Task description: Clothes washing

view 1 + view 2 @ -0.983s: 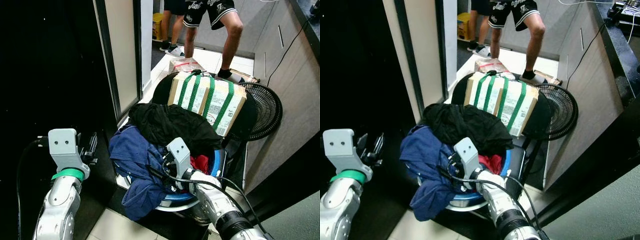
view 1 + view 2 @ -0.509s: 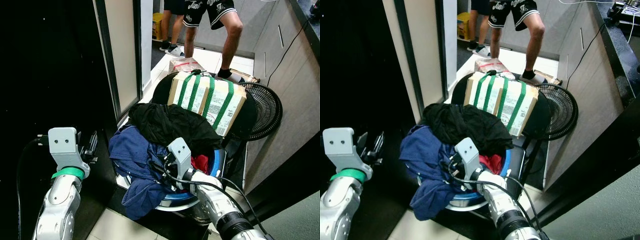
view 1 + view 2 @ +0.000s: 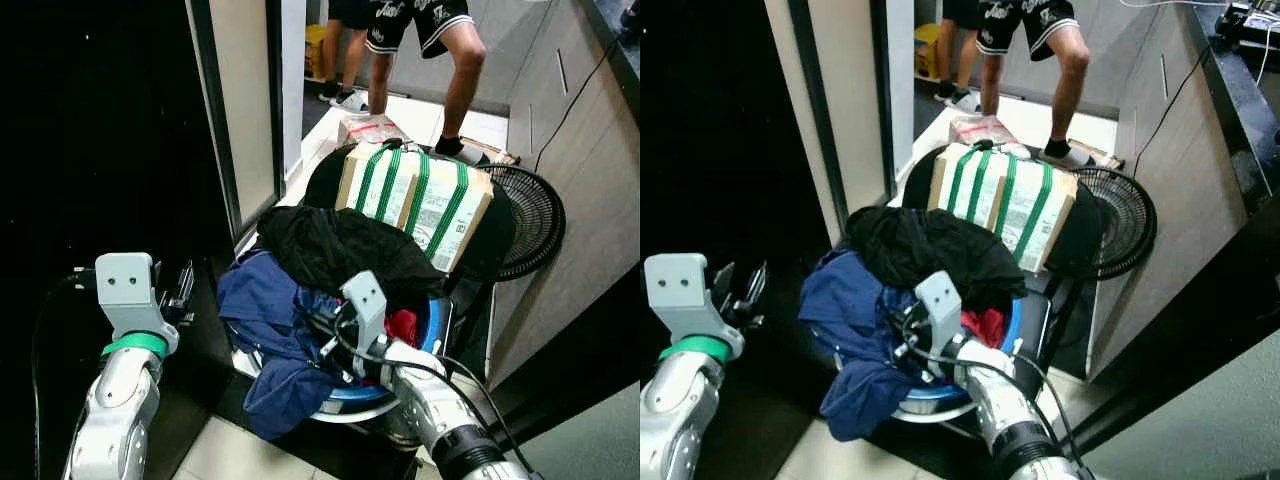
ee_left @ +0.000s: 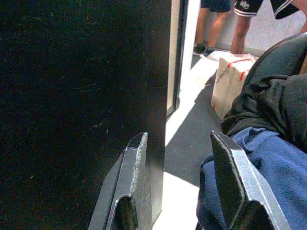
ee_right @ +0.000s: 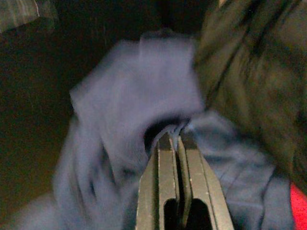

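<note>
Right gripper (image 5: 178,139) clenches soft, rumpled blue garment (image 5: 144,96); left gripper (image 4: 180,177) released beside the round basin (image 3: 430,330).

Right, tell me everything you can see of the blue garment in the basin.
The blue garment is a soft, crumpled, dark blue cloth, bulky and folded on itself. It lies on the robot's left side of the blue basin, spilling over the rim and hanging toward the floor. A black garment lies heaped against its far side, and a red cloth shows to its right. The right gripper has its fingers shut on a fold of it. The left gripper hovers open beside it.
</note>
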You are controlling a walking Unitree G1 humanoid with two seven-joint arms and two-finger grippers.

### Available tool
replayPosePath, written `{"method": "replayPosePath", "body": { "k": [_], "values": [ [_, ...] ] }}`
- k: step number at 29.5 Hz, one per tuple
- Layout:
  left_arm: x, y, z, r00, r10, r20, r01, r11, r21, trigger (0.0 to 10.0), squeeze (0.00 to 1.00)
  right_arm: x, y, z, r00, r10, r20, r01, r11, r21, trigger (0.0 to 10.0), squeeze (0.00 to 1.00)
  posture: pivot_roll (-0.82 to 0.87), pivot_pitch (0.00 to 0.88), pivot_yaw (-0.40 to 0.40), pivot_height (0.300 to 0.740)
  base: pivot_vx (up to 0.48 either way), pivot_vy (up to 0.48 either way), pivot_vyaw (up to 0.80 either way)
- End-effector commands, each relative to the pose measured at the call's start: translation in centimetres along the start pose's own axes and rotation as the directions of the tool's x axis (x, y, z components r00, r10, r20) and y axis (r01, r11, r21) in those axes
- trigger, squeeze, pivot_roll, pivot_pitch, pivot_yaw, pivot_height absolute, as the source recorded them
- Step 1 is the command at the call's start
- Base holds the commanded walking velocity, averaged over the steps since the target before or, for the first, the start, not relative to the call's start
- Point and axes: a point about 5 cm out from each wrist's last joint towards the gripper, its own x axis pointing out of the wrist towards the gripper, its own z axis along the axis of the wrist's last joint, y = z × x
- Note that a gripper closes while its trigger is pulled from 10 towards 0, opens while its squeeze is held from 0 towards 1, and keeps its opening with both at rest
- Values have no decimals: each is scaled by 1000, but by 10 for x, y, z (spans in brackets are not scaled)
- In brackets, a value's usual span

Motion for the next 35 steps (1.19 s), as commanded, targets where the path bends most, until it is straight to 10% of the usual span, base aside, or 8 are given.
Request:
{"method": "replayPosePath", "body": {
  "k": [1,7,13,18,19,21,22,35],
  "values": [
    [-1,2,-3,1000,3,-15,-3,1000,4,10000,0,6,-6,56,954,-22,297,-38,980,194,0,0,134,40,43,740,0,0,0],
    [1,3,-1,1000,5,-8,-5,1000,1,10000,0,-10,-17,198,624,-71,778,-197,949,245,0,0,131,35,47,740,0,0,0],
    [2,3,-1,1000,7,-5,-7,1000,0,10000,0,-24,-30,242,494,-148,857,-136,960,244,0,0,129,34,47,740,0,0,0],
    [2,2,-1,1000,-1,-6,1,1000,8,10000,0,-9,-35,212,723,-117,681,77,993,89,0,0,130,31,43,740,0,0,0],
    [1,1,-1,1000,-4,-8,4,1000,11,10000,0,-2,-32,189,810,-115,576,126,992,21,4275,0,133,31,41,740,0,0,0],
    [2,1,-1,1000,-6,-9,6,1000,13,10000,0,2,-30,174,853,-117,508,148,989,-22,4275,0,133,31,41,740,0,0,0],
    [2,1,-2,1000,-7,-12,7,1000,15,10000,0,8,-30,132,932,-169,322,196,979,-54,10000,1000,133,31,41,740,0,0,0],
    [0,-5,-6,998,-50,-41,51,999,18,10000,0,-15,-41,22,958,-277,-71,266,955,-132,10000,1000,132,42,48,740,0,0,0]
  ]
}}
